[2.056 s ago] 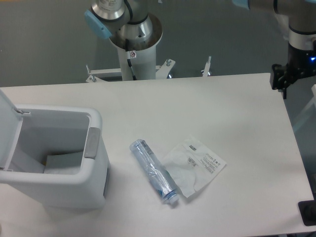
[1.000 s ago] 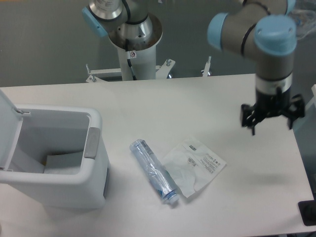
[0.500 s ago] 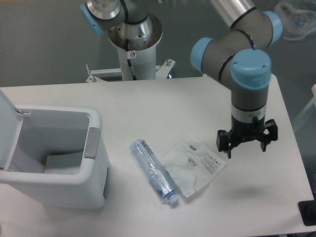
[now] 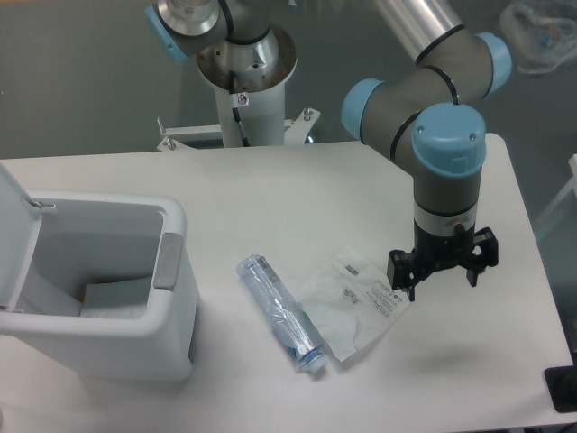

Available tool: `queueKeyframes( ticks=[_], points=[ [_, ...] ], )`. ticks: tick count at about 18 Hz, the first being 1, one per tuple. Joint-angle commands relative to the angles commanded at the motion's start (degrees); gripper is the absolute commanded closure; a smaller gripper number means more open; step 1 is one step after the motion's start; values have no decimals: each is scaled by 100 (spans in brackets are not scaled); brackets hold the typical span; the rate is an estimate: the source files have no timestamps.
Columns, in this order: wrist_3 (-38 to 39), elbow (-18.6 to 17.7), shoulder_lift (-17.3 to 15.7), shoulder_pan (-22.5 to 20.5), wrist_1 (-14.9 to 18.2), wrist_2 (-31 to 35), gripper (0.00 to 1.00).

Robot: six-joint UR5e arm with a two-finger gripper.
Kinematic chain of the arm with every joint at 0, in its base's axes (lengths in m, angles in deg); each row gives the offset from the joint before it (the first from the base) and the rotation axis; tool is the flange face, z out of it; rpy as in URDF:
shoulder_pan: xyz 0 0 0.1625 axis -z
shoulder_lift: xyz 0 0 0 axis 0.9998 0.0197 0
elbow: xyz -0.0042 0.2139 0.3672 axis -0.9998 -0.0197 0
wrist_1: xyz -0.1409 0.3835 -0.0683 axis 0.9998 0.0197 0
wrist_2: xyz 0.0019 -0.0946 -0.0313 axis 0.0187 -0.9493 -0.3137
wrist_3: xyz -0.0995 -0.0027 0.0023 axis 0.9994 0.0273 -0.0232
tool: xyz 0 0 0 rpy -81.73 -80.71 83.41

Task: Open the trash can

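You are looking at the large boxy white plastic trash can (image 4: 135, 311) sitting at the table's (image 4: 270, 194) left edge, lid (image 4: 13, 234) standing up, grey tab (image 4: 167, 262) facing right. The black two-finger gripper (image 4: 443, 268) is hanging with fingers spread, just beside a white printed plastic pouch (image 4: 356, 302). A clear crushed plastic bottle (image 4: 281, 314) is lying between pouch and can.

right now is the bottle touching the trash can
Apart. The camera view shows bare table between the crushed bottle and the trash can.
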Motion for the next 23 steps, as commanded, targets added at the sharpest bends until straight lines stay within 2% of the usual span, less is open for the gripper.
queueKeyframes(
  ticks=[12,23],
  points=[
    [-325,202,-26,-9,-9,53,0],
    [-510,220,-27,-18,-9,53,0]
  ],
)
